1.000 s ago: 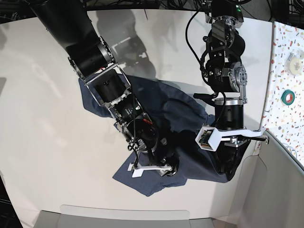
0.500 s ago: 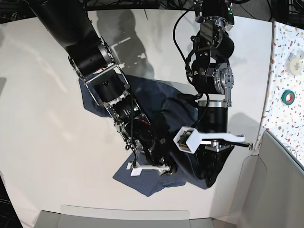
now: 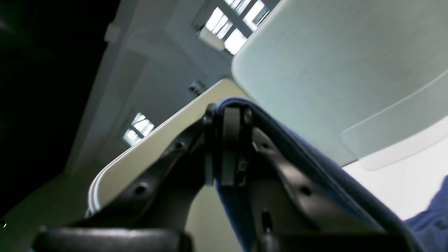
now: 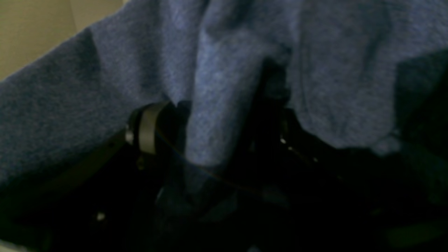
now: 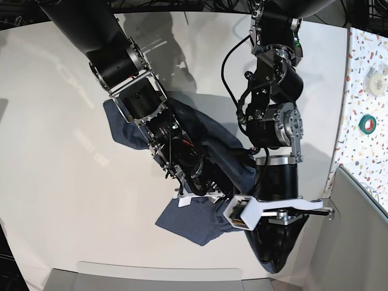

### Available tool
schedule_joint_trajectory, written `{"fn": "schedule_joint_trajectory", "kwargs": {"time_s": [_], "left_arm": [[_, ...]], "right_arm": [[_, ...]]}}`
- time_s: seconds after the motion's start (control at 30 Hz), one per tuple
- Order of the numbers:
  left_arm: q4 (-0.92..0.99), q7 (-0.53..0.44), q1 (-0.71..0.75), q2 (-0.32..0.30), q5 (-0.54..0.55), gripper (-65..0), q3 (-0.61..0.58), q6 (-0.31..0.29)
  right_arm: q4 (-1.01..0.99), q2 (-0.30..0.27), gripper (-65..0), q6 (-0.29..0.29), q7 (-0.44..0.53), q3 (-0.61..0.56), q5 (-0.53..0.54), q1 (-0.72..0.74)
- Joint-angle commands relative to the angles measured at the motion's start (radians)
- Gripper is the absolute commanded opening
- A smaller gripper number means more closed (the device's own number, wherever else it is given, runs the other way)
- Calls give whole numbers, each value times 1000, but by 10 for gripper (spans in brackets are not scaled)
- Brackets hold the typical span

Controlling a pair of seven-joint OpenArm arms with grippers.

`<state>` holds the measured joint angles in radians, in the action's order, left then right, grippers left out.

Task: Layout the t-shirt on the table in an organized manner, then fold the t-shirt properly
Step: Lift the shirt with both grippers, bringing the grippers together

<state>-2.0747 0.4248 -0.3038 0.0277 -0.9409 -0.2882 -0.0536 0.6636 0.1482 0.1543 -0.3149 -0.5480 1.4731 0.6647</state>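
The navy t-shirt lies bunched on the white table, stretched between both arms. My left gripper is shut on a hem edge of the t-shirt, which runs down along its right finger. In the base view it hangs near the front right, wrapped in dark cloth. My right gripper is in the middle of the shirt. In the right wrist view a thick fold of the t-shirt drops between its fingers; the other finger is hidden in shadow. No lettering shows.
A terrazzo strip runs along the right edge, with a green tape roll and a white roll on it. A grey panel stands at the front right. A grey tray edge lies along the front.
My left arm has swung toward the front edge, pulling its part of the shirt with it. My right gripper has shifted slightly back and right, and the shirt's front corner has drawn inward.
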Motion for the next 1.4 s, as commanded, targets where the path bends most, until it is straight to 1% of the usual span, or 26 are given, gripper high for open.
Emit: {"fn": "schedule_joint_trajectory", "kwargs": {"time_s": [0.0, 0.2, 0.3, 0.43, 0.53, 0.7, 0.77, 0.9, 0.97, 1.13, 1.2, 1.23, 1.3, 1.37], "left_arm": [[-21, -30, -25, 5, -36, -650, -3, 28], [-21, -24, -8, 7, -117, -650, -102, 28], [-21, -24, 10, 7, -137, -650, -133, 28], [-21, -24, 15, 7, -137, -650, -133, 28], [-21, -22, 5, 7, -137, -650, -131, 28], [-19, -20, -100, 7, -137, -650, -130, 27], [-19, -1, -145, 7, -139, -650, -135, 25], [-17, 98, -243, 4, -139, -650, -156, 24], [-17, 131, -271, 2, -139, -650, -170, 24], [-17, 147, -275, 1, -139, -650, -185, 22], [-17, 147, -274, 1, -139, -650, -185, 22], [-17, 147, -271, 1, -139, -650, -185, 22], [-17, 145, -246, 1, -139, -650, -184, 22], [-17, 145, -239, 1, -139, -650, -181, 22]], "right_arm": [[11, 9, -294, -8, 4, 7, 10, 40], [-3, 9, -294, -8, 6, 55, 10, 91], [-18, 9, -294, -8, 6, 90, 10, 135], [-31, 9, -294, -8, 6, 147, 10, 188], [-31, 9, -294, -8, 4, 187, 10, 197], [-25, 9, -294, -8, -2, 188, 10, 172], [-23, 9, -294, -8, -28, 188, 10, 149], [-23, 9, -293, -8, -94, 188, 10, 120], [-23, 9, -293, -8, -119, 188, 10, 114], [-20, 9, -291, -9, -197, 190, 10, 114], [15, 9, -272, -9, -215, 190, 10, 114], [37, 9, -251, -9, -223, 190, 10, 109], [86, 9, -217, -9, -223, 188, 10, 89], [130, 9, -201, -9, -223, 188, 10, 65]]}}
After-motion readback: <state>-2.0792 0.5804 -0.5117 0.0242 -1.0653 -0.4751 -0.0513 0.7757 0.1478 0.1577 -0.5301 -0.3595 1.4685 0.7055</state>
